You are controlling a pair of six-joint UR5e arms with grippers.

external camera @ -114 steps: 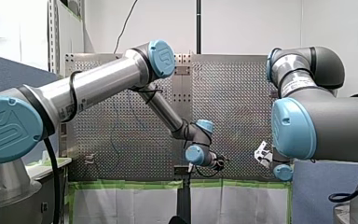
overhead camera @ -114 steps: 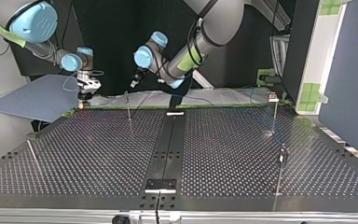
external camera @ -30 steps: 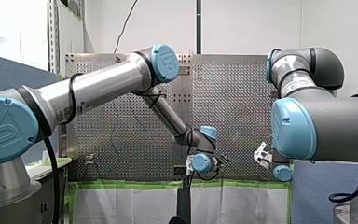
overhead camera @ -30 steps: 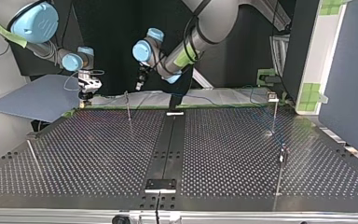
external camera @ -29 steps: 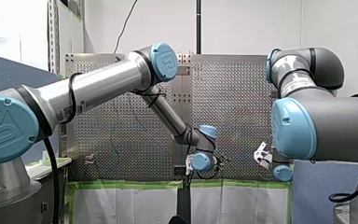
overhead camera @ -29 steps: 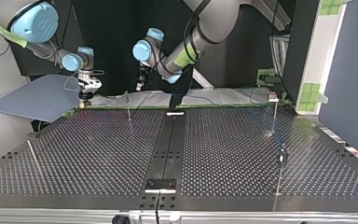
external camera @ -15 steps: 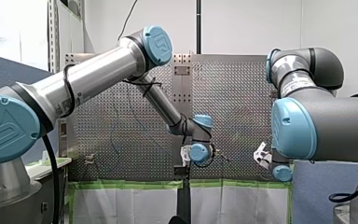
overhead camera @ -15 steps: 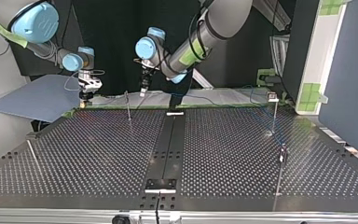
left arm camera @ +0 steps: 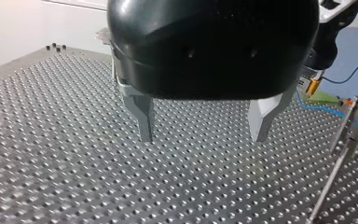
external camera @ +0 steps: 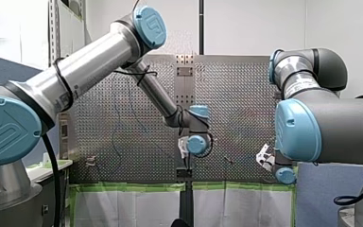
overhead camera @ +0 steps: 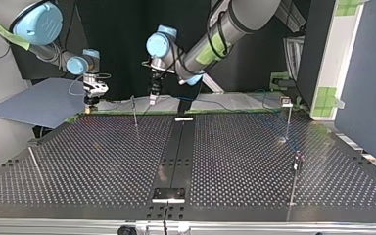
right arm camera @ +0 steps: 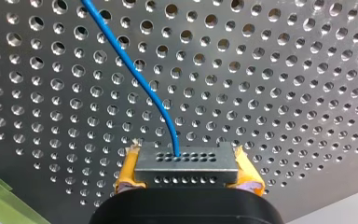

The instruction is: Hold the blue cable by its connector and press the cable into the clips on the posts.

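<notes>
Heads up: your right gripper (right arm camera: 187, 173) is clamped on the connector (right arm camera: 186, 161), yellow pads either side, with the blue cable (right arm camera: 135, 74) arcing off over the perforated table (right arm camera: 284, 93). Your left gripper (left arm camera: 200, 126) hangs spread and empty near a post (left arm camera: 333, 161). I'd worry about its fingers (left arm camera: 142, 119) clipping that post, or a tug yanking the thin cable from the connector.

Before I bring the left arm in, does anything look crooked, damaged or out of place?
Nothing stands out. The connector sits square between the yellow pads of my right pincer, and the blue cable leaves it in a smooth curve, unkinked. My left pincer hangs open and empty over the perforated table.
</notes>
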